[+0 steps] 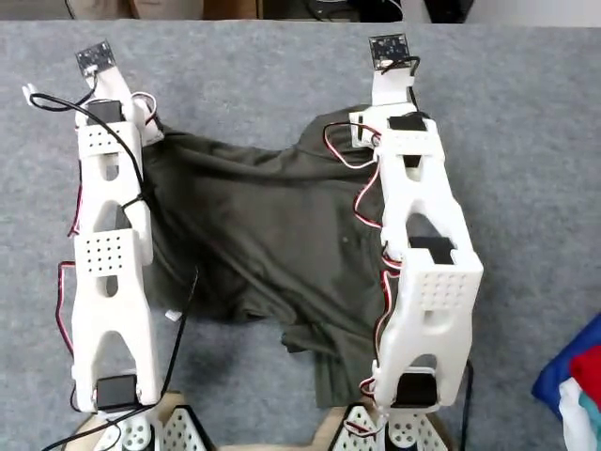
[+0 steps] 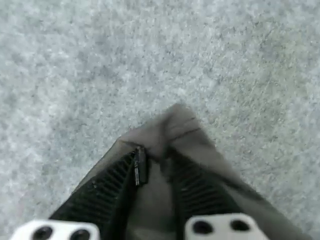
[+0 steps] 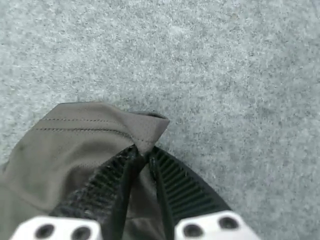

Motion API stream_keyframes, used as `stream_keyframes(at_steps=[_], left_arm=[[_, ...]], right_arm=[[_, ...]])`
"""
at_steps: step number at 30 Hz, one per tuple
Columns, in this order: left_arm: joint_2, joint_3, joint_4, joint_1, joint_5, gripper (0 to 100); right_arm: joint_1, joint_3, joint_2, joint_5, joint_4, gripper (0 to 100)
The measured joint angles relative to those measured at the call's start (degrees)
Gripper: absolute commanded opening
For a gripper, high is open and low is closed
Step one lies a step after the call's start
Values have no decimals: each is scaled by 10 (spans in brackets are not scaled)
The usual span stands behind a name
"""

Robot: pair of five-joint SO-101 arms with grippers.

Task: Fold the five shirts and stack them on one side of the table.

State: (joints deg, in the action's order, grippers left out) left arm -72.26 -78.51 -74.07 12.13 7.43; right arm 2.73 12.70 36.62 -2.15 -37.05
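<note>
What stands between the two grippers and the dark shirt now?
Nothing visible does. The left gripper is closing and the right gripper is shut on an edge of the dark shirt, which is spread over the grey table.

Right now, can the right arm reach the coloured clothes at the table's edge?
Probably not yet: its jaws are shut on the dark shirt, and the coloured clothes lie well aside.

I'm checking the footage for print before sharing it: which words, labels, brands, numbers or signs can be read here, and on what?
No text can be read in any view.
Narrow dark strip with pale marks, lying on the dark olive-grey cloth shirt beside the left gripper: too blurred to read, and it may not be print at all.
</note>
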Motion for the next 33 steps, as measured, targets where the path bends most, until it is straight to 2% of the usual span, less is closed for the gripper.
stream_keyframes(at_steps=[3, 10, 15, 21, 27, 33], left_arm=[[0, -2, -19, 0, 0, 19], [0, -127, -162, 0, 0, 19], [4, -143, -235, 0, 0, 19], [41, -137, -261, 0, 0, 19], [113, -22, -261, -4, 0, 19], [252, 209, -261, -20, 0, 19]], right_arm=[[0, 0, 0, 0, 0, 5], [0, 0, 0, 0, 0, 5], [0, 0, 0, 0, 0, 5], [0, 0, 0, 0, 0, 5], [0, 0, 0, 0, 0, 5], [0, 0, 0, 0, 0, 5]])
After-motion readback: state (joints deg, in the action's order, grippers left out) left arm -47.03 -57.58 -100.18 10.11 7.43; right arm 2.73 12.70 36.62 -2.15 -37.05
